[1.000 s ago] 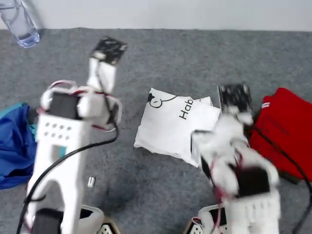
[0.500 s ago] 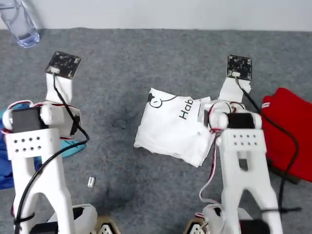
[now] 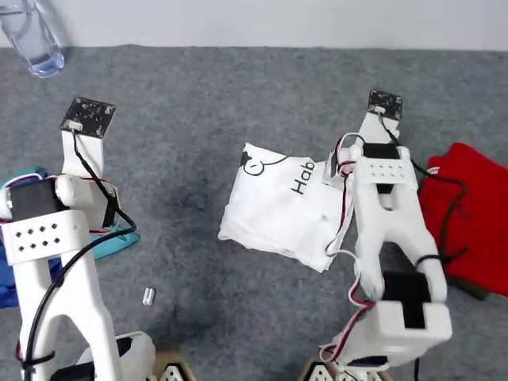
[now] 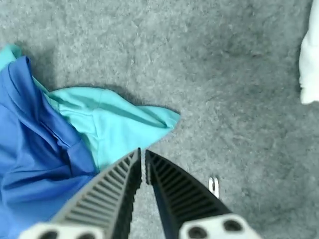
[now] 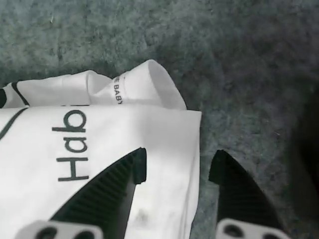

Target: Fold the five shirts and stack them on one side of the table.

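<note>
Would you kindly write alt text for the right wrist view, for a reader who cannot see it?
The open black right gripper hovers astride the edge of a folded white fabric shirt with black lettering, which lies on the grey carpet-like tabletop.

— Where does the high camera look from?
— From above, down over the table (image 3: 238, 103).
— And the wrist cameras?
— Both sit close and face down. The left shares the teal shirt (image 4: 114, 124) with it, the right the white shirt (image 5: 99, 134).
</note>
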Action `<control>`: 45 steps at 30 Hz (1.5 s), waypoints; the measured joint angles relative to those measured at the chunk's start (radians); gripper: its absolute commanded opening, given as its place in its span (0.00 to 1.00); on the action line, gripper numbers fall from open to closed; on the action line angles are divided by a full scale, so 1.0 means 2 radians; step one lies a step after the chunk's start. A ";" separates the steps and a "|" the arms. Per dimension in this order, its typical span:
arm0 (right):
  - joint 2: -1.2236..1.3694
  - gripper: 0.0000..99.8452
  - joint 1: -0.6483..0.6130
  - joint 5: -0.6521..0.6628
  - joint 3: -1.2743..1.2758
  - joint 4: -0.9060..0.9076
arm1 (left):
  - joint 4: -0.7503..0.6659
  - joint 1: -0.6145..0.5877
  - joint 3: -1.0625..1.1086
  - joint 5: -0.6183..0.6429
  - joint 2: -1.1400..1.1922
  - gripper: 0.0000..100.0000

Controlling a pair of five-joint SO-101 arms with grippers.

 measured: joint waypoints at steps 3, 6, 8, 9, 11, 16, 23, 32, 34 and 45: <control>0.021 0.16 0.002 0.000 -0.015 0.000 | 0.000 0.000 0.000 0.000 0.000 0.01; 0.044 0.12 0.002 0.000 -0.033 0.000 | 0.000 0.000 0.000 0.000 0.000 0.01; 0.057 0.08 0.002 0.000 -0.043 0.000 | 0.000 0.000 0.000 0.000 0.000 0.01; 0.063 0.06 0.002 0.000 -0.047 0.000 | 0.000 0.000 0.000 0.000 0.000 0.01; 0.072 0.00 0.002 0.000 -0.055 0.000 | 0.000 0.000 0.000 0.000 0.000 0.01; 0.074 0.01 0.002 0.000 -0.061 0.000 | 0.000 0.000 0.000 0.000 0.000 0.01; 0.074 0.01 0.000 0.069 -0.114 0.000 | 0.000 0.000 0.000 0.000 0.000 0.01; 0.166 0.01 0.000 0.159 -0.233 0.000 | 0.000 0.000 0.000 0.000 0.000 0.01; 0.195 0.01 0.000 0.166 -0.261 0.000 | 0.000 0.000 0.000 0.000 0.000 0.01; 0.222 0.39 -0.004 0.137 -0.393 0.180 | 0.000 0.000 0.000 0.000 0.000 0.01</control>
